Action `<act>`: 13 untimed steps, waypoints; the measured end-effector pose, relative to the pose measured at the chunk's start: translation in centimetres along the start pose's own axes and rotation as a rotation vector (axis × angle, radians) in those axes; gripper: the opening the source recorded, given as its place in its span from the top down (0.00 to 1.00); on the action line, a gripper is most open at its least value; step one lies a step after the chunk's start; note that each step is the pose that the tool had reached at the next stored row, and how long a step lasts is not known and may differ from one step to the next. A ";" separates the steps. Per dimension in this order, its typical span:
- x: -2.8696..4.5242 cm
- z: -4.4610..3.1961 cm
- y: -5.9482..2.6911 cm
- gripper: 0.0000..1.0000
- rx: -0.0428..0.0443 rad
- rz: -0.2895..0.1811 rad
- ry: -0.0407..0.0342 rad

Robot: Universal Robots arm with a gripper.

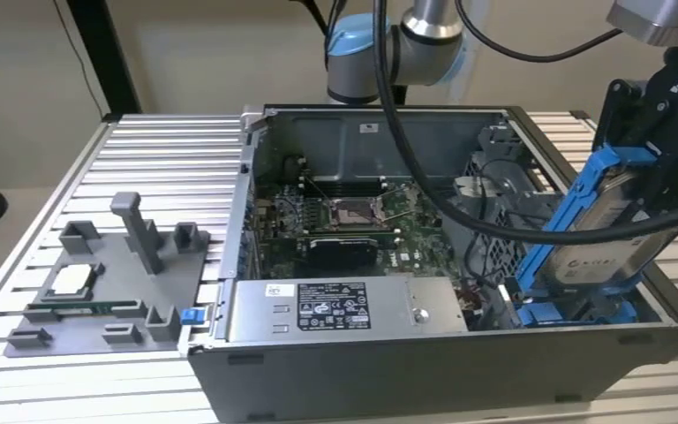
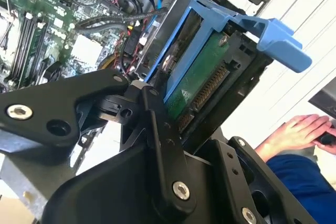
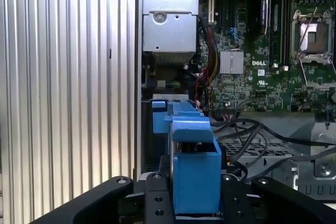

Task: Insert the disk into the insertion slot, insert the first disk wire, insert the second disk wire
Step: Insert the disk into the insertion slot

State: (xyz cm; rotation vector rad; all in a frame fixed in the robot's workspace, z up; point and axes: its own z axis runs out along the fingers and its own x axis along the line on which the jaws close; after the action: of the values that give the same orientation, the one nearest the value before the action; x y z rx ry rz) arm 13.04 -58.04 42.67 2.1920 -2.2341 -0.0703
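The disk (image 1: 604, 258), a silver-grey drive in a bright blue carrier, hangs tilted over the front corner of the open computer case on the exterior view's right. My gripper (image 1: 655, 163) is shut on its upper end. The disk's lower end sits just above the insertion slot (image 1: 568, 312), marked by blue rails. In the second wrist view the disk's green circuit board (image 2: 202, 85) and blue carrier tab (image 2: 275, 35) stick out beyond my black fingers (image 2: 157, 121). The first wrist view looks down the carrier (image 3: 195, 166) at the slot's blue rail (image 3: 159, 115). Which loose cables (image 1: 486, 231) are the disk wires I cannot tell.
Beside the slot lie the silver power supply box (image 1: 339, 309), the motherboard (image 1: 345, 221) and a perforated metal cage (image 1: 507, 190). A grey fixture plate (image 1: 98, 296) with small parts rests on the slatted table (image 1: 162, 159). A person's hand (image 2: 294, 132) is near the case.
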 end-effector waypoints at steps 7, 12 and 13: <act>-0.27 1.07 -0.04 1.00 -0.0001 0.007 -0.0153; -0.26 1.64 -0.08 1.00 0.0000 0.009 -0.0224; -0.24 1.76 -0.11 1.00 -0.0001 0.009 -0.0236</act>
State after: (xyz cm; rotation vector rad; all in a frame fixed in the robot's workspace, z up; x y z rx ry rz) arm 13.09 -57.75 40.92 2.1922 -2.2561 -0.0967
